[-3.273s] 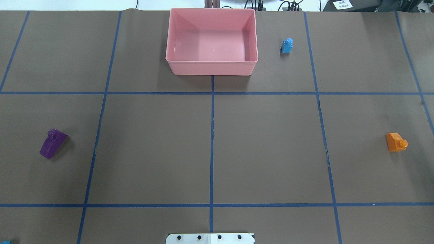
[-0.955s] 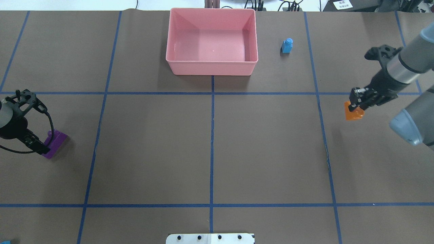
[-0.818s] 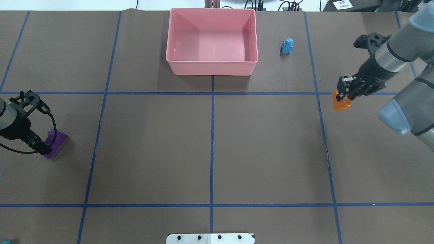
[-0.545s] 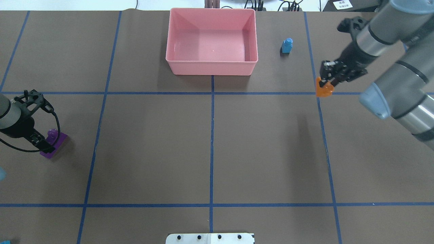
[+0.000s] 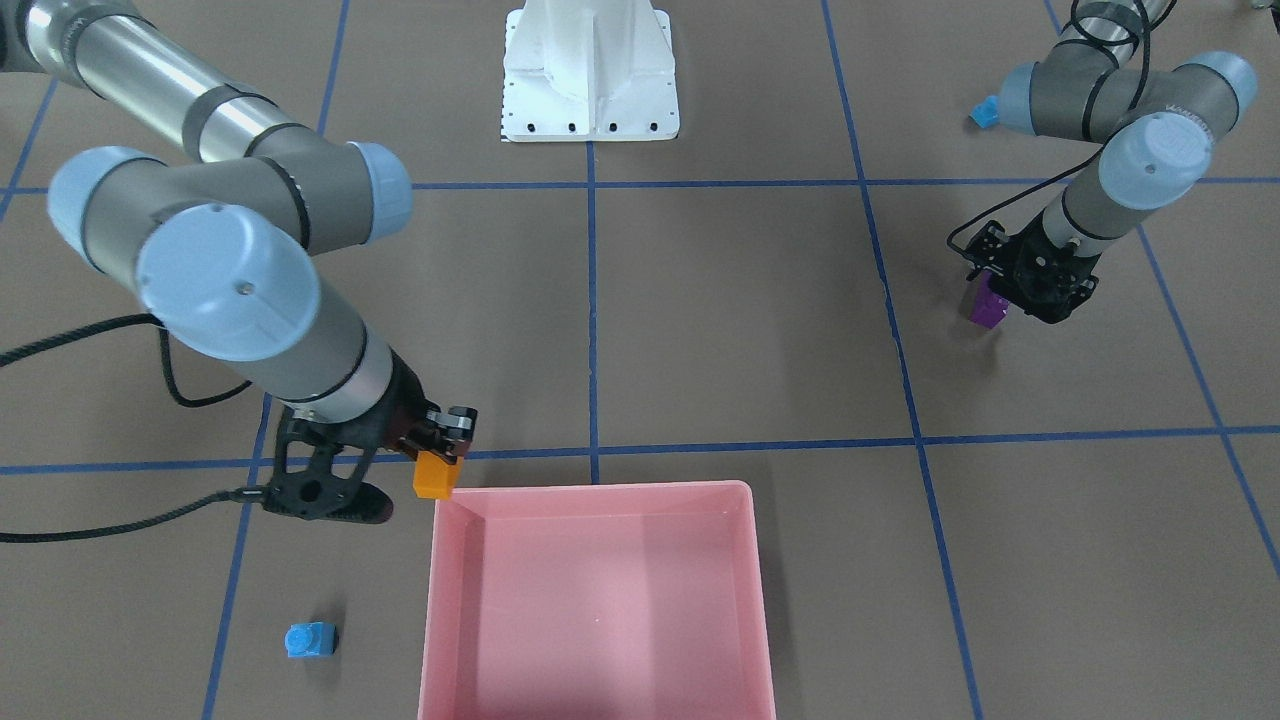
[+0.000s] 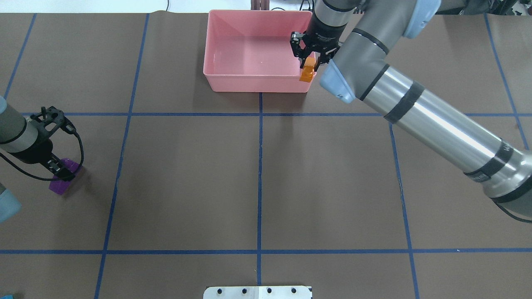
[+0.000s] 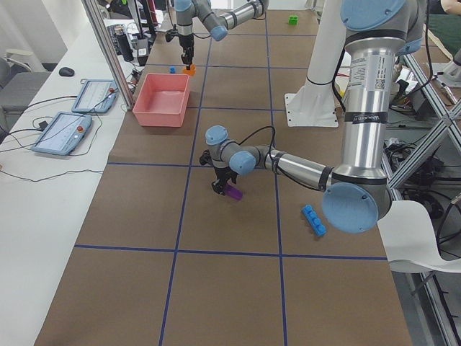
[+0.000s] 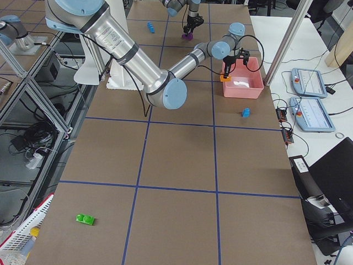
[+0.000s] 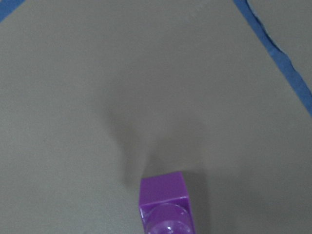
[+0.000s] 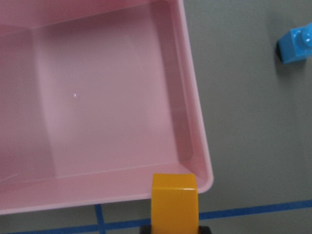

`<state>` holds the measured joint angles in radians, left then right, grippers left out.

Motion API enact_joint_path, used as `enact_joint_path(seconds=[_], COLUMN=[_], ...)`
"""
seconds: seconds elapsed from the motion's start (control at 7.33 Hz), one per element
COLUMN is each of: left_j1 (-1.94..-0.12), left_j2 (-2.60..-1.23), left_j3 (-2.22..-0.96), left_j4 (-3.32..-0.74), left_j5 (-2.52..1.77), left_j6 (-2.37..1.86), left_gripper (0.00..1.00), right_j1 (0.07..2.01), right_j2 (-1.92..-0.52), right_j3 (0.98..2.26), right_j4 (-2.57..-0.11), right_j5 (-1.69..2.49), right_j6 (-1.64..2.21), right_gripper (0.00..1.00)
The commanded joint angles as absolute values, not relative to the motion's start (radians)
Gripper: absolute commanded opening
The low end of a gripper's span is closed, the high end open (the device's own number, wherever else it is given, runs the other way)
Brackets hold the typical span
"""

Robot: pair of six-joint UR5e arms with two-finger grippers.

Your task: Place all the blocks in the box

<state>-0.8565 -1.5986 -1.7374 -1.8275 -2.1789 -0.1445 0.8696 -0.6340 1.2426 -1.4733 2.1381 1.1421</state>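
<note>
Gleaming orange block at pink box corner

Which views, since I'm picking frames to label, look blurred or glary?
Left wrist view: the purple brick at the bottom edge is slightly soft, with a diffuse shadow around it. Right wrist view: orange brick and pink box fairly crisp, one tiny glint on its floor. Overhead view: sharp, bright streak along the right arm.
</note>
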Motion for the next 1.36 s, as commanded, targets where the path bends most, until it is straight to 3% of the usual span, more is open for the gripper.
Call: enact_joint_path(seconds=[0.0,0.14,0.41,0.68,0.82,1.09,1.23], left_j1=[-0.856,-0.857,-0.861,-0.900,-0.908,-0.930,-0.914], left_j2=[-1.601,-1.639,-1.992,-2.375,-2.496,-2.604,-2.650], left_j3=[-1.750,-1.767,-1.722,-1.488,-1.357,-1.075,-0.936], left_j4=[-1.827,-1.824,-1.653,-1.522,-1.546,-1.842,-2.009], left_j5=[-2.189,-2.191,-2.189,-2.184,-2.183,-2.180,-2.116], left_j6=[-0.150,-0.254,-0.500,-0.593,-0.639,-0.780,-0.892], left_gripper=[0.00,0.00,0.00,0.00,0.00,0.00,0.42], right_j1=[0.805,0.813,0.819,0.819,0.834,0.954,0.994], right_j2=[-0.578,-0.516,-0.470,-0.468,-0.472,-0.527,-0.581], right_j3=[1.103,1.022,0.935,0.920,0.923,0.940,0.940], right_j4=[-1.233,-1.227,-1.213,-1.203,-1.203,-1.206,-1.204], right_j5=[1.935,1.931,1.904,1.899,1.911,2.081,2.085], right_j6=[1.390,1.393,1.391,1.384,1.317,1.186,1.093], right_gripper=[0.00,0.00,0.00,0.99,1.00,1.00,1.00])
